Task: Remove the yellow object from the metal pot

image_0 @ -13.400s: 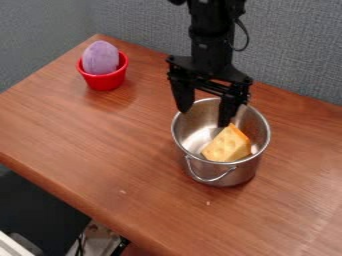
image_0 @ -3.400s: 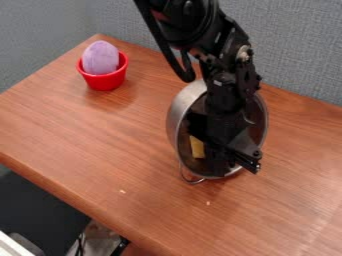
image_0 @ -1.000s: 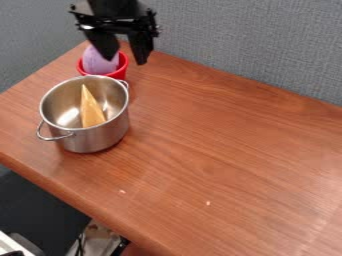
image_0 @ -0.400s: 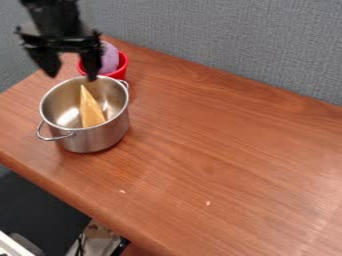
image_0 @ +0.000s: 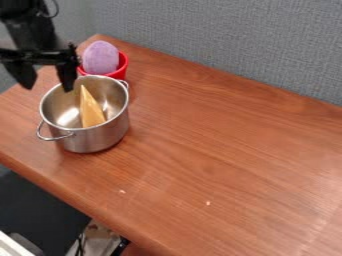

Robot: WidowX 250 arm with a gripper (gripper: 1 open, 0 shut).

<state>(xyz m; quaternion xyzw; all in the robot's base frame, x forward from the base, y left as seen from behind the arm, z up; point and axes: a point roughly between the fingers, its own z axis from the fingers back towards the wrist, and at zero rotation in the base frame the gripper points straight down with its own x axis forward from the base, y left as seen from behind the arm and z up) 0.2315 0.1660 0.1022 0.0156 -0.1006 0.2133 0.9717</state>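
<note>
The metal pot (image_0: 78, 137) stands on the left part of the wooden table, shiny, with a loop handle toward the front left. Inside it the yellow object (image_0: 90, 104), a flat wedge, leans upright against the wall. My gripper (image_0: 40, 80) hangs at the far left, above and just behind the pot's left rim. Its two dark fingers (image_0: 68, 74) are spread wide with nothing between them. It is not touching the pot or the wedge.
A small red bowl (image_0: 110, 71) holding a purple egg-shaped object (image_0: 99, 54) sits right behind the pot, near the table's back edge. The table's left edge (image_0: 11, 100) runs close to the pot. Bare wood stretches to the right.
The open gripper has swung left from above the red bowl to the pot's left rear and dropped lower. Pot and wedge have stayed put over the last second.
</note>
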